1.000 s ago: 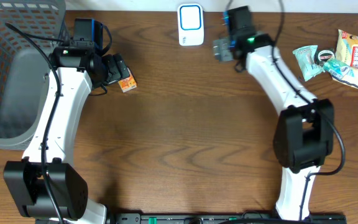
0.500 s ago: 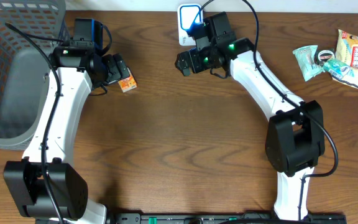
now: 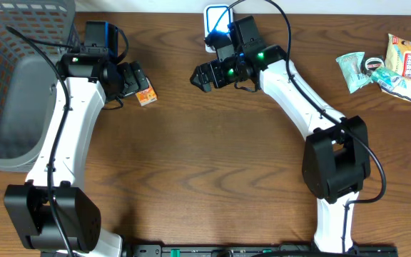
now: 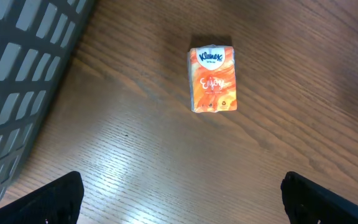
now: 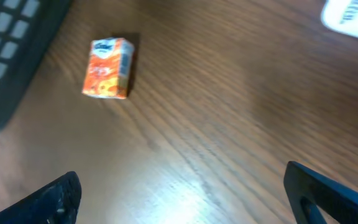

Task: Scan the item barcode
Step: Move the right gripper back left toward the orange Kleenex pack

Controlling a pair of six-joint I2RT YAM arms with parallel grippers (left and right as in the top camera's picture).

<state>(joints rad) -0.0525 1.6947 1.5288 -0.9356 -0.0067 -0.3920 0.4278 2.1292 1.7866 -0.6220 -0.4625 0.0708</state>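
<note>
From above, one small orange rectangular Kleenex tissue pack (image 3: 146, 95) lies flat on the brown wood-grain counter (image 3: 212, 164), just off the open side of the single grey plastic lattice basket (image 3: 13, 71). The left gripper (image 3: 135, 80) hangs over the pack, its jaws apart. The right gripper (image 3: 201, 75) is farther from the basket, past the pack, its jaws also spread and empty. One white, blue-faced scanner (image 3: 216, 16) stands at the counter's far edge. A small heap of crinkled foil snack packets (image 3: 380, 66) sits at the counter's end opposite the basket.

The left wrist view shows the pack (image 4: 212, 79) face up: glossy orange wrap, with a white Kleenex logo on the end nearer the top of the view. The basket's grid wall (image 4: 17, 74) is beside it. Two black fingertips (image 4: 48, 202) stand wide apart at the bottom corners.

The blurred right wrist view shows the pack (image 5: 107, 68) lying near the basket's dark edge (image 5: 5, 56). A white corner of the scanner (image 5: 353, 18) shows on the side away from the basket. Both fingertips (image 5: 334, 193) stand wide apart.
</note>
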